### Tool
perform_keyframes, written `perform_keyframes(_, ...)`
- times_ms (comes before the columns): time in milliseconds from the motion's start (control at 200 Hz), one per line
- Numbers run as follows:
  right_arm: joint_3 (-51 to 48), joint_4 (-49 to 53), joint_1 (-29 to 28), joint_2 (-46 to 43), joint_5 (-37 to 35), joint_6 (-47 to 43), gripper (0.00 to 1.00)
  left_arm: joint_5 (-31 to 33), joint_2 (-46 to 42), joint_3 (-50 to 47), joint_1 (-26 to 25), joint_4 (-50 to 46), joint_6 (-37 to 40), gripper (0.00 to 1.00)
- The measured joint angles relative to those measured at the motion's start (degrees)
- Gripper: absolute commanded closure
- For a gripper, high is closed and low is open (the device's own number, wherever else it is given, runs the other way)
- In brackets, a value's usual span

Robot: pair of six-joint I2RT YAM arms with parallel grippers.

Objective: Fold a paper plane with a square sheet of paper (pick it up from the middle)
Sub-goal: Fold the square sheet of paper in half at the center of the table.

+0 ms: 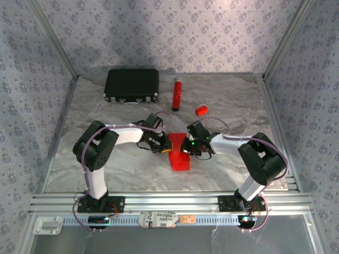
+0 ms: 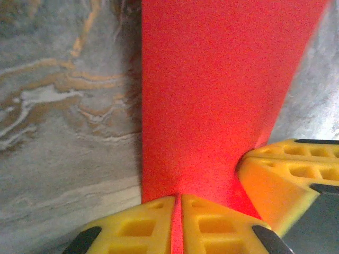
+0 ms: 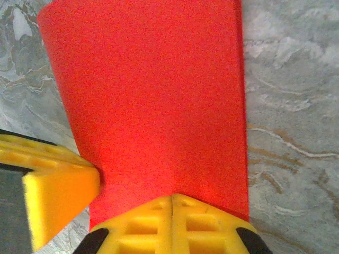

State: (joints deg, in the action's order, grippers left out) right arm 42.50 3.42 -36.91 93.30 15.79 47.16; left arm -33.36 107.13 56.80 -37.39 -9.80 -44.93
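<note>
From above, my left hand (image 1: pixel 160 143) and right hand (image 1: pixel 188 145) cover the middle of the side edges of the red paper sheet (image 1: pixel 179 160), so I can't make out any creases there. On the left wrist camera the sheet runs off the top edge, and its near edge vanishes between the yellow fingers (image 2: pixel 143 227). The right wrist camera also cuts it off at the top. The print on the label (image 1: pixel 159 218) below the front rail (image 1: pixel 175 201) is too small to read.
</note>
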Motion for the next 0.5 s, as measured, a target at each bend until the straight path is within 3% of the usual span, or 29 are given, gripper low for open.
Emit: perform_keyframes(500,-0.3,-0.2,0.0,-0.2,-0.1,0.0,1.0,0.3,-4.1,0.0,0.0,-4.0,1.3,0.86)
